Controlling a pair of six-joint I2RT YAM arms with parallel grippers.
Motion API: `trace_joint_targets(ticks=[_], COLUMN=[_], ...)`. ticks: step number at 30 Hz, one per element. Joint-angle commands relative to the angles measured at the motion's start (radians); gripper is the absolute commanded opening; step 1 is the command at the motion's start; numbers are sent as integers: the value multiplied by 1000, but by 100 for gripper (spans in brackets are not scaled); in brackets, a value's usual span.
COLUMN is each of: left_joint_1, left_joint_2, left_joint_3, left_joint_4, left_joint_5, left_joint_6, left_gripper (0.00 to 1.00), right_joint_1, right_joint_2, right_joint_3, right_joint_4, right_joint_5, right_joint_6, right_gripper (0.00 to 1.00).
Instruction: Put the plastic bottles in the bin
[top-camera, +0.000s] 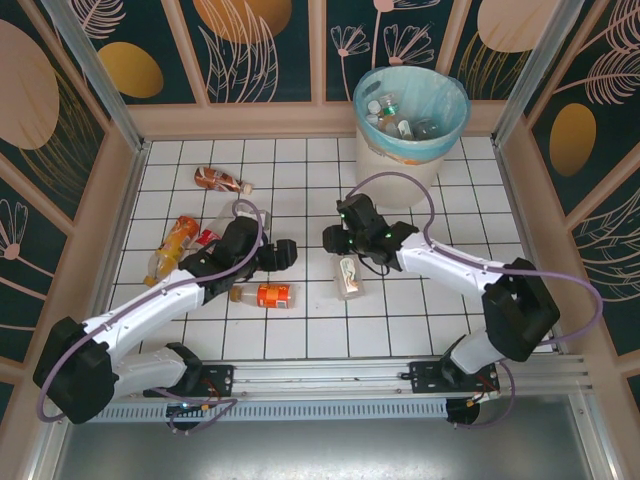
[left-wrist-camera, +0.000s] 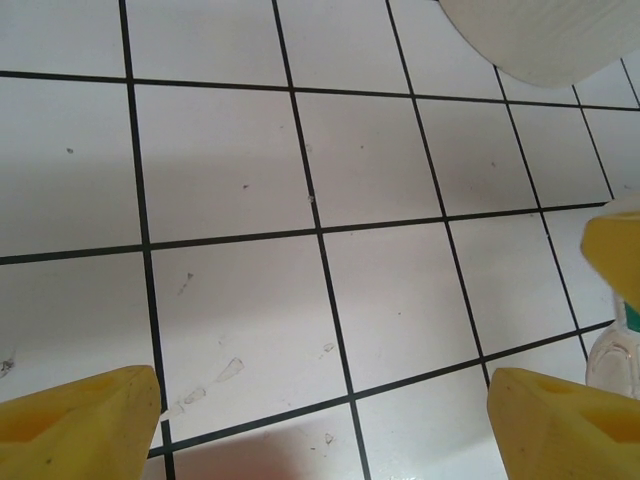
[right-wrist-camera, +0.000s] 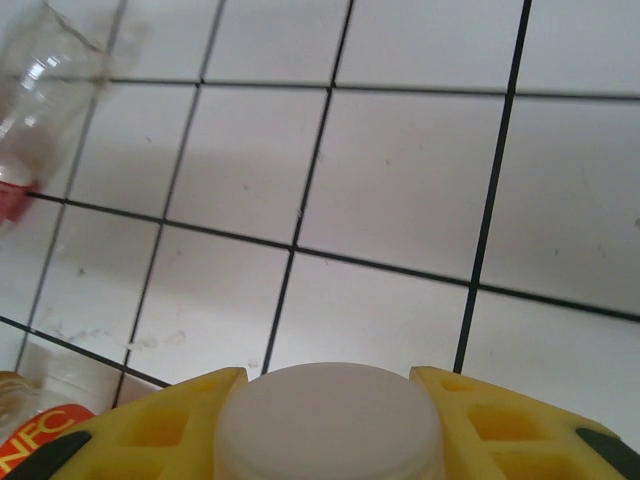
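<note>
Pickup step: right gripper pinched a bottle by its cap; left gripper stood wide, empty. Next move needed a lift over the bin.

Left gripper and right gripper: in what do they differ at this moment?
The left gripper stands wide open over bare tiles; the right gripper is closed on a white cap. The left gripper holds nothing; the right gripper grips a clear bottle held above those tiles. Both have yellow fingers.
</note>
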Motion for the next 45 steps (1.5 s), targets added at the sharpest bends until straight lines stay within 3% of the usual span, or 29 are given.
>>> trace_joint_targets(ticks=[1, 11, 24, 36, 45], left_joint_1=[-3, -2, -4, -3, -3], left_joint_2=[-6, 7, 137, 286, 334], left_joint_3=[59, 157, 409, 593, 649], left_joint_4=[3, -11, -18, -67, -45], left_joint_5=[-1, 0, 66, 81, 101], left_joint_6=[-16, -58, -49, -24, -45], left_gripper=[85, 84, 83, 81, 79], right_joint_1=[-3, -11, -106, -189, -203], right_joint_2=[-72, -231, -211, -195, -186], right_joint_3=[-9, 46, 362, 391, 428], right_joint_4=[90, 312, 402, 449, 381], right_joint_5=[51, 137, 209, 144, 67], right_joint_6=[-72, -341, -570, -586, -558], right_gripper=[26, 25, 26, 27, 26])
